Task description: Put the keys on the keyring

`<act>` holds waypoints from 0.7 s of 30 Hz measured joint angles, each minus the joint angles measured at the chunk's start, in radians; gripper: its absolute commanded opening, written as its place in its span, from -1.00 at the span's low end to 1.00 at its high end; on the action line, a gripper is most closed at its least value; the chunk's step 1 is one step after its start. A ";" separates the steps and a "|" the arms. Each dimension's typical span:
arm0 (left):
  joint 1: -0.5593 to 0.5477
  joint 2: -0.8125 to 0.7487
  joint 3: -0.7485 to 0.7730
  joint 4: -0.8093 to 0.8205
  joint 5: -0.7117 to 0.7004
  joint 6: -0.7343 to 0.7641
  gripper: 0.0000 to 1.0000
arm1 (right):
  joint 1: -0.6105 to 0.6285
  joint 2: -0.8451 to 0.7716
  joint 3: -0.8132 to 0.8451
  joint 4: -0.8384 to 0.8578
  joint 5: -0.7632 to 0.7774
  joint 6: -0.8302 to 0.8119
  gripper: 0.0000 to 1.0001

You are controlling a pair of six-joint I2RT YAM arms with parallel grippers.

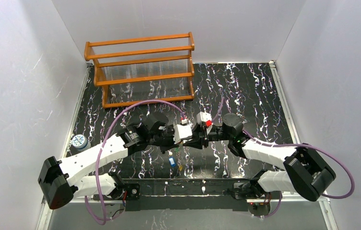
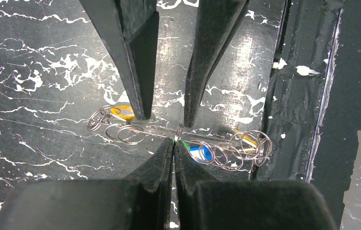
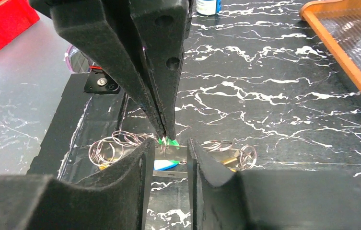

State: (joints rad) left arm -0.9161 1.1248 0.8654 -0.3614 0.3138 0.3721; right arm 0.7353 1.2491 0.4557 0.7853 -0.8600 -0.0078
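Print on tin [image 1: 78, 141] too small to read. Count four: yellow key [image 2: 122, 113], green key [image 2: 186, 143], blue key [image 2: 200, 153], second yellow key [image 2: 245, 139], all hanging with small rings along keyring [image 2: 145, 132] above table [image 1: 245, 96], at 6 o'clock of the wrists. Grip: left gripper [image 2: 174, 143] pressed together, nipping what looks like the green key's ring; right gripper [image 3: 170, 148] part spread, straddling that pinch, holding nothing.

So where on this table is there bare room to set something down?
Free: the back right of the table, between the wooden rack and the right wall. Crowded: centre front, where the left gripper, shut on a green key, and the open right gripper meet at the hanging keys and keyring. A small round container sits at the left edge.
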 measured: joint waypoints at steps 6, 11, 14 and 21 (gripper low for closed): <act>-0.005 -0.003 0.000 0.010 0.000 0.001 -1.00 | 0.014 0.052 0.000 0.038 0.000 0.032 -0.26; -0.008 -0.006 0.000 0.019 0.000 -0.002 -1.00 | 0.021 0.068 0.000 0.057 0.000 0.043 -0.28; -0.012 -0.006 0.000 0.025 0.003 -0.004 -1.00 | 0.026 0.072 0.000 0.068 0.000 0.047 -0.63; -0.013 -0.008 -0.002 0.017 -0.008 -0.006 -1.00 | 0.026 0.090 0.000 0.078 -0.010 0.055 -0.49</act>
State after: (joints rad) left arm -0.9291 1.1172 0.8639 -0.3447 0.3058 0.3656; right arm 0.7616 1.3392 0.4561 0.8635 -0.8700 0.0475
